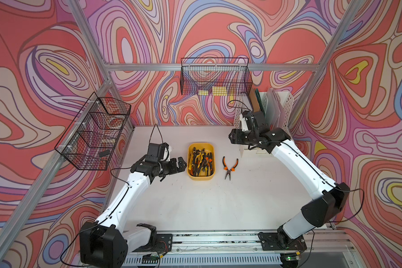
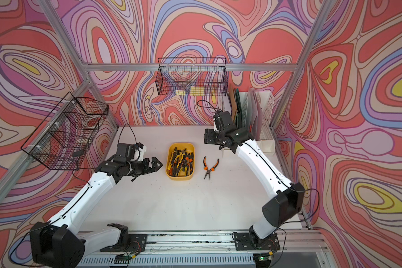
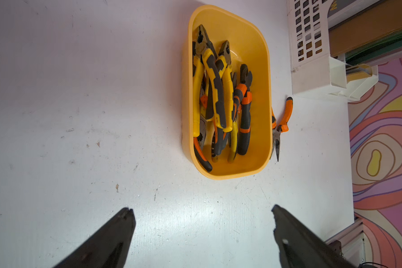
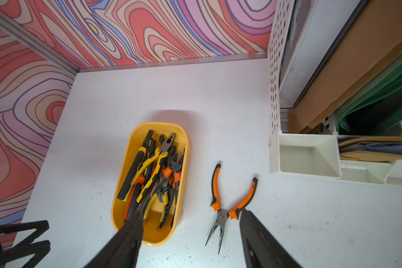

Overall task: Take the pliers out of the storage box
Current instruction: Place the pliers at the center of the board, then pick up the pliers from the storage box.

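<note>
Tabletop (image 1: 195, 208), white and scuffed, is seen across the lower middle of both top views. A black wire basket (image 1: 93, 132) is hung above it at the left of the frame, and a second wire basket (image 1: 215, 79) at the upper middle. A white perforated file rack (image 1: 286, 109) is stood at the upper right corner of the tabletop.

The storage box (image 1: 201, 178) is set at the centre of the frame, with its long axis running from the upper edge toward the lower edge. The left gripper (image 1: 183, 165) is held just left of the box, near its left wall and aimed at it. In the left wrist view its fingers (image 3: 116, 232) are spread wide with nothing between them. The right gripper (image 1: 232, 137) is raised to the upper right of the box, in front of the file rack. In the right wrist view its fingers (image 4: 130, 232) are parted and nothing is clasped.

The pliers (image 1: 201, 162) are piled inside the box, most laid lengthwise along it and crossed over one another, with heads turned toward both ends. One pair of needle-nose pliers (image 1: 229, 167) is laid flat on the tabletop just right of the box, apart from it and parallel to it. Its nose is pointed toward the lower edge of the frame, and its orange-and-black handles are splayed toward the upper edge.
</note>
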Controlling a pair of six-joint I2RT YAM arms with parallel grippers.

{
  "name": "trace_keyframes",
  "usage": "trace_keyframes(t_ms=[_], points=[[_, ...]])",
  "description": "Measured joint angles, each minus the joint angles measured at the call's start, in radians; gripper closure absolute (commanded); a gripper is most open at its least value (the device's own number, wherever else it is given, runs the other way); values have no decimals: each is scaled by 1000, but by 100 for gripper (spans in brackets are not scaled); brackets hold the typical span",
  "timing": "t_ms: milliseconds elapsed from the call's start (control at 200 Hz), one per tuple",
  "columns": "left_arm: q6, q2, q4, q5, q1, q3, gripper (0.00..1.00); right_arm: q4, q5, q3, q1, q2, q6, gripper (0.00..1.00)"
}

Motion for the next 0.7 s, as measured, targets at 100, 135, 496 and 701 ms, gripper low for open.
trace_keyframes(t_ms=[100,135,496,701], points=[[2,53,-23,-17,-23,84,0,16,4,-103,0,-70,-5,31],[6,78,-40,-21,-37,121,0,18,3,-135,0,-87,-6,32],[32,408,-210,-39,-112,448,26,67,-80,-414,0,-266,31,36],[30,574,-281,-43,-119,592,26,92,-95,-448,0,-282,39,36]])
